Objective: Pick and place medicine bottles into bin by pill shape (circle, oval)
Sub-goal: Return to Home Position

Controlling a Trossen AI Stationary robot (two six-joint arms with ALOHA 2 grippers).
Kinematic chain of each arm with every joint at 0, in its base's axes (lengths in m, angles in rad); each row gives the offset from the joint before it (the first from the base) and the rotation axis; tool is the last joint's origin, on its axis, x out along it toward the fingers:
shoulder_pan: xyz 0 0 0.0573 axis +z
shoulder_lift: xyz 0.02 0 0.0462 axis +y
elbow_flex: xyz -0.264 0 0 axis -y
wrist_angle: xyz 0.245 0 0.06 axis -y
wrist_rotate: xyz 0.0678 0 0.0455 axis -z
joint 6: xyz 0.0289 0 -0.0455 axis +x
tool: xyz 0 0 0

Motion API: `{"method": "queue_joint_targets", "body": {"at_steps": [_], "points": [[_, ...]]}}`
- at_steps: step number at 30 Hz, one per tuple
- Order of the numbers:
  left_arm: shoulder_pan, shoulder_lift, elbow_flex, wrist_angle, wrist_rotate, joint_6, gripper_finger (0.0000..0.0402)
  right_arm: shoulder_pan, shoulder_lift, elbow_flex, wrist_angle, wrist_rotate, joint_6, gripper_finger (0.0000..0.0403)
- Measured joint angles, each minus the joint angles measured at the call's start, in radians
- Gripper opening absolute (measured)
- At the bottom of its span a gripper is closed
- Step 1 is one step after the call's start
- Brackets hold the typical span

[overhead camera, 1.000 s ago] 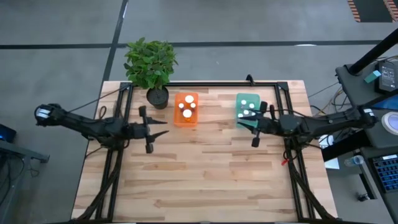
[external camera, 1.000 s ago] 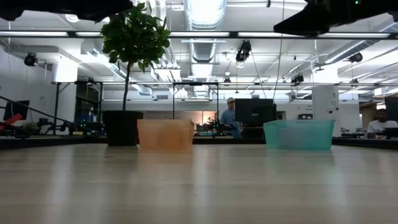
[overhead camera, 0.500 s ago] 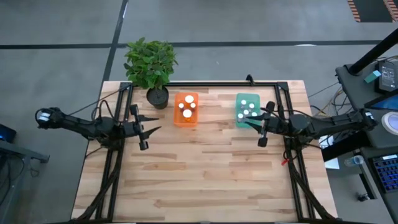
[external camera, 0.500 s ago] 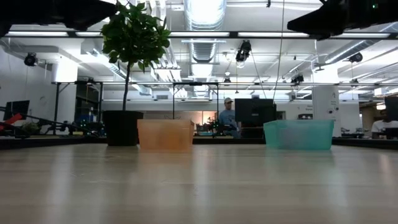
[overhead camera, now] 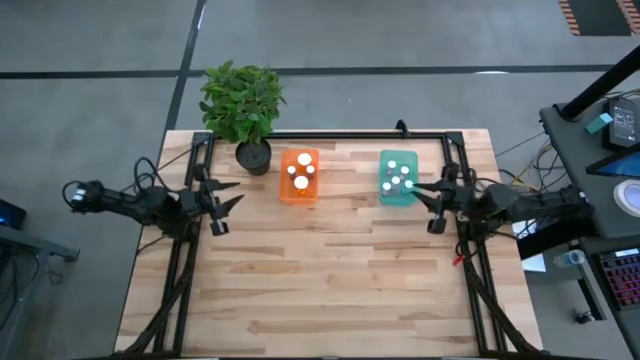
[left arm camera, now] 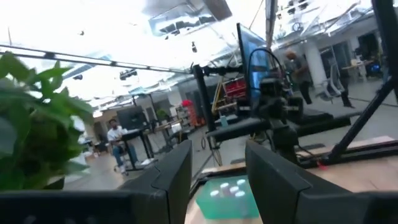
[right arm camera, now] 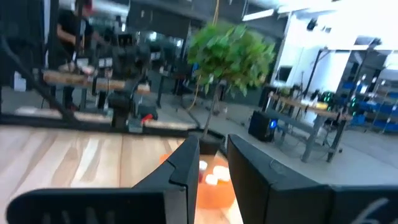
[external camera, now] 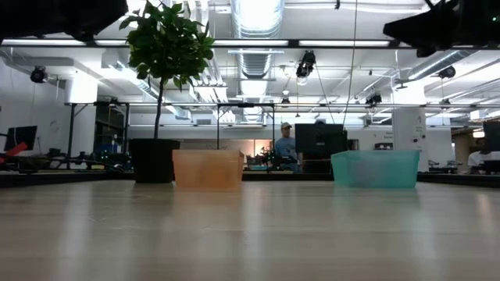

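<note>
Medicine bottles show as white caps inside both bins. The orange bin (overhead camera: 299, 177) holds four (overhead camera: 300, 172); the teal bin (overhead camera: 397, 179) holds several (overhead camera: 397, 178). Both bins stand on the wooden table near its far edge. My left gripper (overhead camera: 233, 196) hovers above the table's left side, left of the orange bin, open and empty (left arm camera: 217, 180). My right gripper (overhead camera: 420, 190) hovers just right of the teal bin, its fingers a narrow gap apart with nothing between them (right arm camera: 213, 165). Both point toward the table's middle, slightly upward.
A potted plant (overhead camera: 243, 105) in a black pot (overhead camera: 254, 156) stands at the far left, beside the orange bin. A black frame (overhead camera: 330, 134) runs along the far edge and down both sides. Bare wood (overhead camera: 320, 270) fills the middle and near part. A person (external camera: 287, 147) sits far behind.
Both arms have drawn back from the table's middle: my left gripper toward the left edge, my right gripper toward the right edge, off the teal bin. Each has tipped its fingers somewhat upward. The bins and bottles have stayed where they were.
</note>
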Motion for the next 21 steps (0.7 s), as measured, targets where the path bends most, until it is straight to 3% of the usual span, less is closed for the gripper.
{"method": "queue_joint_targets", "body": {"at_steps": [8, 16, 21], "points": [[0.000, -0.136, -0.068, -0.008, -0.016, 0.000, 0.0132, 0.000, -0.181, -0.037, -0.110, 0.002, 0.000, 0.0064], [0.000, -0.249, -0.142, -0.005, -0.016, -0.010, 0.0132, 0.000, -0.167, -0.072, -0.130, 0.001, 0.032, 0.0052], [0.000, -0.235, -0.166, -0.004, -0.028, -0.056, 0.0132, 0.000, -0.186, -0.127, -0.124, 0.001, 0.062, 0.0051]]}}
